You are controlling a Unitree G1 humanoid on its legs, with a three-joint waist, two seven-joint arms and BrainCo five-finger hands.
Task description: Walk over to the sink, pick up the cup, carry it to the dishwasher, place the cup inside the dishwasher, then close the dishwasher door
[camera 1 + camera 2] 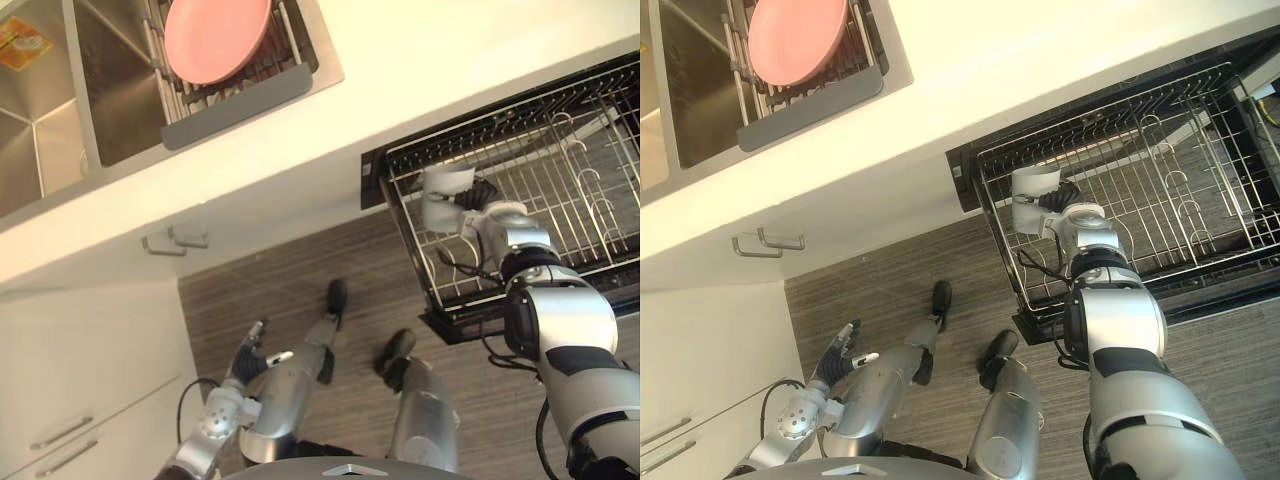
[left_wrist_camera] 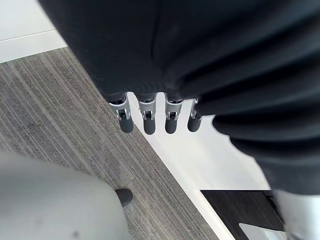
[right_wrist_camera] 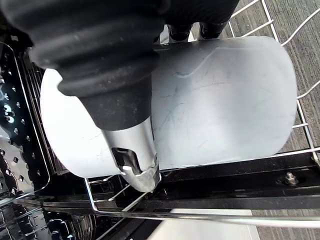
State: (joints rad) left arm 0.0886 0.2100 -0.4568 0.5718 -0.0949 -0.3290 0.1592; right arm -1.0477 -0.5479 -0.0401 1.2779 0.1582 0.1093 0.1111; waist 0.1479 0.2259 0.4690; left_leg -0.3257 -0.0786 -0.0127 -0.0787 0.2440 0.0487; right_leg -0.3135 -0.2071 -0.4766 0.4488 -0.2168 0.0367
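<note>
Sink point(image 1: 60, 130) is noted at far left, with a pink plate point(image 1: 215, 35) propped in a drainer point(image 1: 240, 105) set across it. The left hand point(image 1: 250, 352) is hung low beside the cabinets point(image 1: 90, 380), fingers straight and relaxed, nothing held. Further right the dishwasher rack point(image 1: 560, 170) is drawn out. The cup point(image 1: 440, 185) is being let go at the rack's sink-side end by the right hand point(image 1: 480, 195), with thumb and fingers opening round it. Whether the cup rests on the wires cannot be told. Fetching and carrying are judged done and placing is judged under way. Finishing the release and closing the door are left.
</note>
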